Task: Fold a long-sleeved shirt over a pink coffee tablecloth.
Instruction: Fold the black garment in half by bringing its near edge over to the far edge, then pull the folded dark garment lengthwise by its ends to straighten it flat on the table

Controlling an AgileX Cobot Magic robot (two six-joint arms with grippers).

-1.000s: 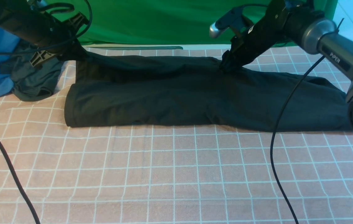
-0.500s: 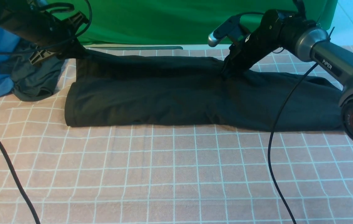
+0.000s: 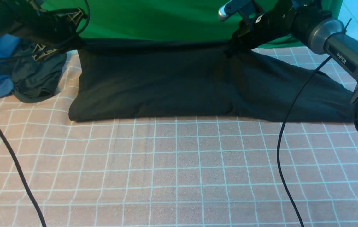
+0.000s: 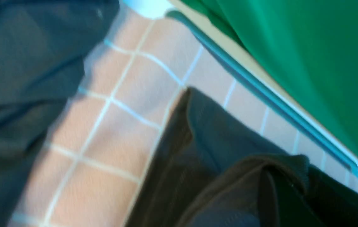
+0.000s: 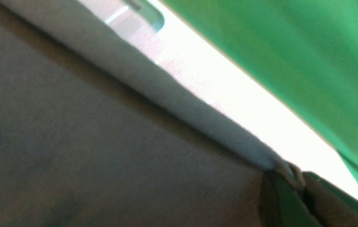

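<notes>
Status: left gripper (image 3: 78,46), right gripper (image 3: 231,49) clamp far edge of long-sleeved shirt (image 3: 166,85), held above pink coffee tablecloth (image 3: 179,170), likely to lay it down flat toward the back.

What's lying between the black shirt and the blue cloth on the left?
A smaller dark crumpled garment, then a bare strip of the pink tablecloth, seen in the front view.
</notes>
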